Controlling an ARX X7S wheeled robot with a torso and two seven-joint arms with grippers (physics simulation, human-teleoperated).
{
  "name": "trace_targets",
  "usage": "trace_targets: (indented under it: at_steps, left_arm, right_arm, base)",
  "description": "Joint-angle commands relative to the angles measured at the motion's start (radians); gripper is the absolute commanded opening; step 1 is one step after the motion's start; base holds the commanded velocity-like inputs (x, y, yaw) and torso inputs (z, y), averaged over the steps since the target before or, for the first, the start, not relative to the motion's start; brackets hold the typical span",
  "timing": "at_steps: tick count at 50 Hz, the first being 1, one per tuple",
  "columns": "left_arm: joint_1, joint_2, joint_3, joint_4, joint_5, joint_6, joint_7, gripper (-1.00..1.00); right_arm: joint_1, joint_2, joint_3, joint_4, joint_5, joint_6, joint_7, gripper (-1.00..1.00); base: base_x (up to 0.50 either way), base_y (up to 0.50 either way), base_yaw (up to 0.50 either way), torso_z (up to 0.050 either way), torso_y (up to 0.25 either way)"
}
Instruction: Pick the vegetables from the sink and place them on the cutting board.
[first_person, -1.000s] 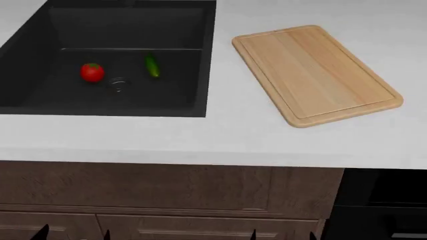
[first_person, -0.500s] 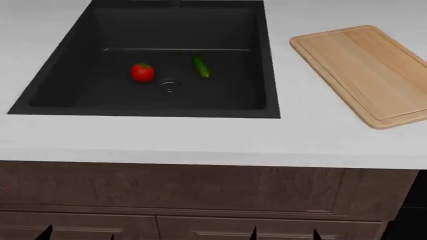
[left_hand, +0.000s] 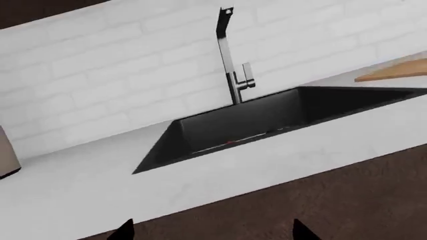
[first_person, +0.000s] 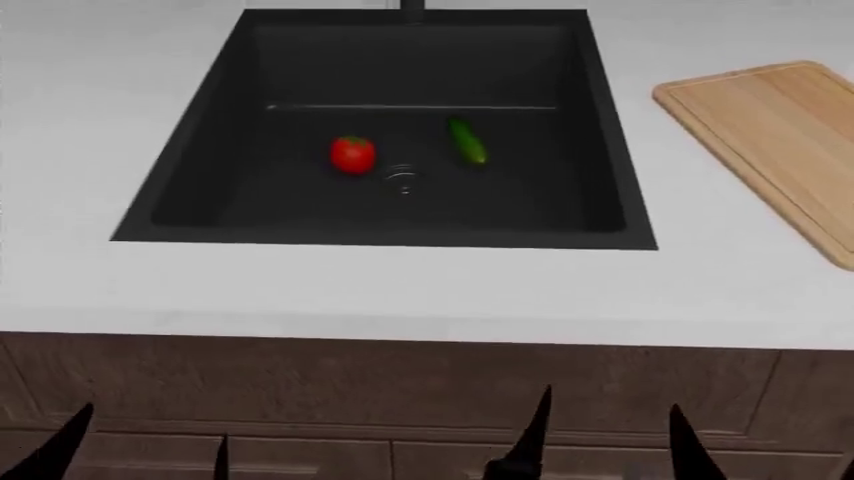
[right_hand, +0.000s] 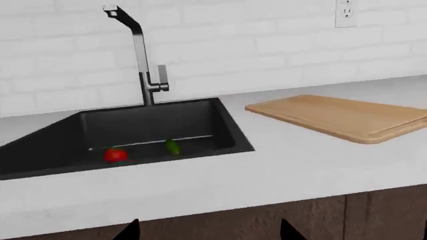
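The red tomato (first_person: 352, 154) and the dark-green cucumber (first_person: 466, 140) lie on the floor of the black sink (first_person: 200, 170), either side of the drain (first_person: 400, 180). The wooden cutting board (first_person: 781, 135) lies on the counter to the right, partly cut off. Both also show in the right wrist view: tomato (right_hand: 115, 155), cucumber (right_hand: 173, 146), board (right_hand: 340, 117). My left gripper (first_person: 140, 458) and right gripper (first_person: 611, 450) are open and empty, low in front of the cabinet, well short of the sink. Only their fingertips (left_hand: 123, 231) (right_hand: 288, 231) show.
A silver faucet (right_hand: 143, 55) stands behind the sink against a white brick wall. A wall outlet (right_hand: 345, 14) is above the board. A beige object (left_hand: 5, 155) stands on the counter's far left. Brown cabinet fronts (first_person: 400, 390) lie below the white counter edge.
The head view has shifted left: sink and board now sit further right in it, the board partly cut off. Both grippers' fingertips have risen higher into view.
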Motion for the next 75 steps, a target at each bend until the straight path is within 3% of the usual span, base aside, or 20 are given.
trace_targets:
  at_steps: [1, 6, 14, 24, 27, 39, 49, 62, 75]
  left_arm:
    - [-0.166, 0.014, 0.011, 0.448, 0.146, -0.436, 0.14, 1.0]
    - [-0.38, 0.021, 0.05, 0.502, 0.216, -0.672, 0.225, 1.0]
    - [-0.65, 0.012, 0.022, 0.241, 0.177, -0.718, 0.259, 1.0]
    - [-0.963, 0.043, -0.027, -0.166, 0.109, -0.741, 0.257, 1.0]
    - [-1.009, 0.023, 0.017, -0.279, 0.114, -0.686, 0.268, 1.0]
    - [-1.269, 0.024, -0.004, -0.889, 0.046, -0.547, 0.248, 1.0]
    - [-1.213, 0.017, 0.009, -0.88, 0.046, -0.513, 0.233, 1.0]
    - [-1.233, 0.016, 0.0, -0.995, 0.028, -0.456, 0.197, 1.0]
    - [-1.218, 0.016, -0.004, -0.951, 0.016, -0.492, 0.191, 1.0]
  right_arm:
    - [0.315, 0.022, 0.12, -0.38, 0.18, 0.556, 0.085, 1.0]
    - [0.554, 0.055, 0.106, -0.368, 0.218, 0.741, 0.107, 1.0]
    - [0.789, 0.063, 0.08, -0.14, 0.214, 0.785, 0.088, 1.0]
    - [1.03, 0.03, -0.041, 0.431, 0.121, 0.567, -0.015, 1.0]
    - [1.088, 0.019, -0.073, 0.574, 0.091, 0.505, -0.034, 1.0]
    - [1.345, -0.024, -0.136, 1.193, -0.005, 0.274, -0.07, 1.0]
    - [1.346, 0.004, -0.173, 1.28, -0.028, 0.217, -0.111, 1.0]
    - [1.284, 0.028, -0.194, 1.235, -0.031, 0.188, -0.133, 1.0]
    - [1.275, 0.039, -0.195, 1.181, -0.025, 0.212, -0.12, 1.0]
  base:
    - [0.0, 0.0, 0.0, 0.05, 0.0]
    - [0.0, 0.0, 0.0, 0.05, 0.0]
    - [0.0, 0.0, 0.0, 0.05, 0.0]
    - [0.0, 0.0, 0.0, 0.05, 0.0]
    - [0.0, 0.0, 0.0, 0.017, 0.0]
    - [0.0, 0.0, 0.0, 0.0, 0.0]
    - [0.27, 0.0, 0.0, 0.0, 0.0]
    - [0.5, 0.0, 0.0, 0.0, 0.0]
    - [0.5, 0.0, 0.0, 0.0, 0.0]
